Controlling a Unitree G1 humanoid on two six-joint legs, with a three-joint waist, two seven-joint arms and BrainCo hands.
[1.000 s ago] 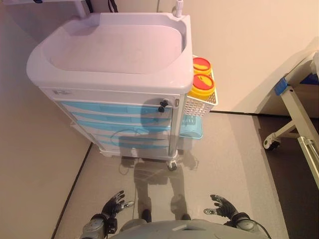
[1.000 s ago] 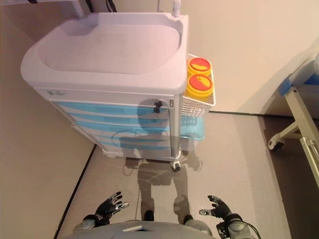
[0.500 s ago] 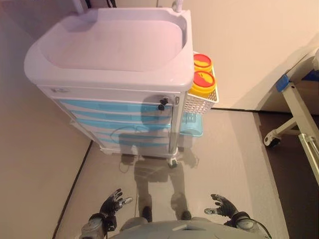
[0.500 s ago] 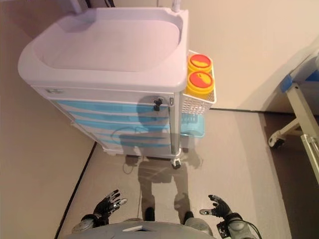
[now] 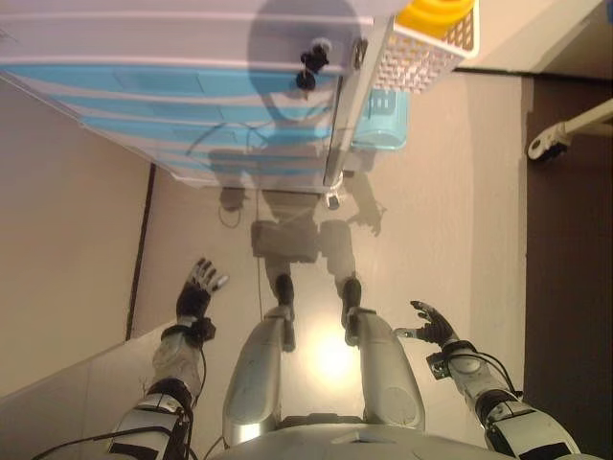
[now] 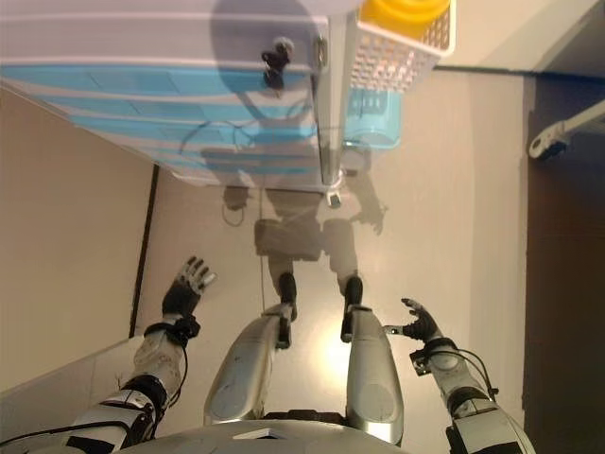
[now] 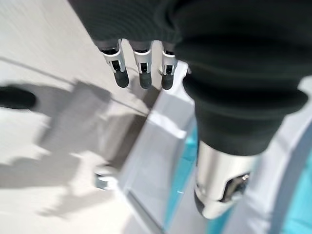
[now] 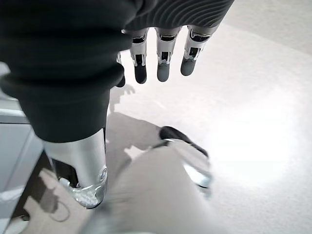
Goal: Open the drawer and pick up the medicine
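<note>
Your cart (image 5: 144, 57) filled the top of the head views, blue drawers (image 5: 172, 105) all shut, so any medicine was presumably inside; none showed. Side basket (image 5: 421, 53) held a yellow container (image 5: 436, 11). Floor (image 5: 441, 211) was pale with a darker strip at right, plus a caster (image 5: 541, 147). Left hand (image 5: 196, 287) and right hand (image 5: 431, 326) hung low, well short of the drawers, fingers spread and empty, probably ready for the reach.

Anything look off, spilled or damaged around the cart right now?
Nothing stands out. The cart stands upright with its blue drawers all shut and flush. The side basket holds a yellow container, nothing spilled. Left hand and right hand hang open and empty, short of the cart.
</note>
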